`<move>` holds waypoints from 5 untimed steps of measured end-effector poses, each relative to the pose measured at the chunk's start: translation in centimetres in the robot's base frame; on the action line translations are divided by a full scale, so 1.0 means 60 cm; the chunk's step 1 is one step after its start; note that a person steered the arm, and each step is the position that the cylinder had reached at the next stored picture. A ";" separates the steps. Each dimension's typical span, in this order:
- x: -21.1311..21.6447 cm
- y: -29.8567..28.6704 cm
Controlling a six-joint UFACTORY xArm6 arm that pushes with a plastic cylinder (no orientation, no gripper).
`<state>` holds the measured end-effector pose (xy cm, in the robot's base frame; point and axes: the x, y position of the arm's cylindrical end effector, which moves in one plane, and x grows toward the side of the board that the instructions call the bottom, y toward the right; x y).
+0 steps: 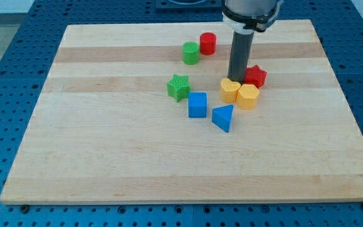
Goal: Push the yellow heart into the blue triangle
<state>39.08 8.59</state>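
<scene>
The yellow heart (230,90) lies right of the board's middle, touching a yellow hexagon (248,96) on its right. The blue triangle (224,117) lies just below and slightly left of the heart, a small gap apart. My tip (237,79) stands right above the heart, at its upper edge, between it and the red star (255,76). The rod rises straight up to the arm at the view's top.
A blue cube (197,104) sits left of the triangle. A green star (178,87) lies left of the heart. A green cylinder (191,53) and a red cylinder (208,43) stand near the top. The wooden board (106,151) rests on a blue perforated table.
</scene>
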 end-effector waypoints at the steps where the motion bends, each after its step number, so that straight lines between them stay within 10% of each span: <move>1: 0.000 -0.039; 5: 0.030 -0.058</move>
